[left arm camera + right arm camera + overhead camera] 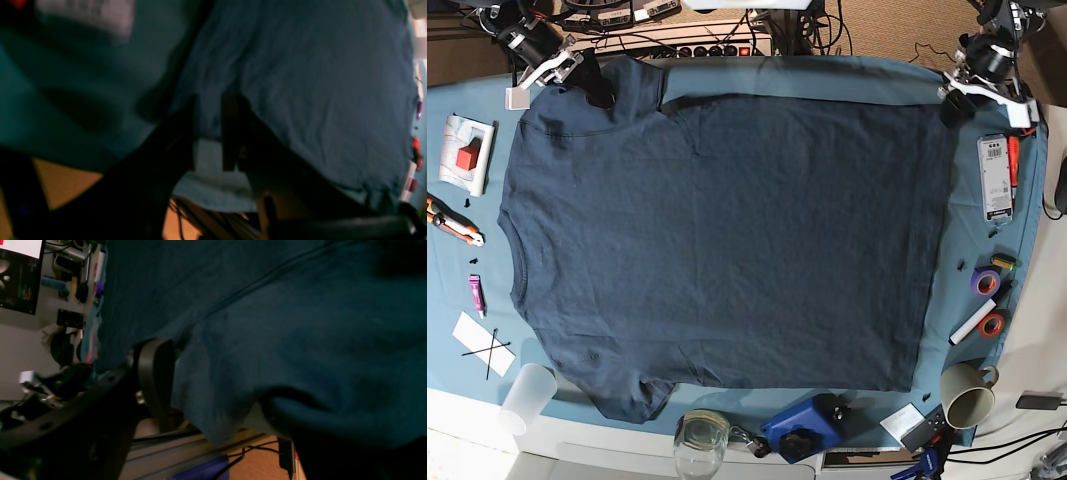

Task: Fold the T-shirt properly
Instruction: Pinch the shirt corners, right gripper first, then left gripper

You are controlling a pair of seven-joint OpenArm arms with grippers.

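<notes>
Farthest from me, along the far edge of the desk [447,275], stand a clear glass [698,440] and a mug [968,402]. Closer to me the T-shirt [727,240] lies spread flat across the teal tablecloth [827,72]. At the near edge, the left end effector [951,108] sits at the T-shirt's near corner, jaws narrowed above the cloth edge. The right end effector [597,82] has its jaws spread wide beside the sleeve, gripping nothing.
</notes>
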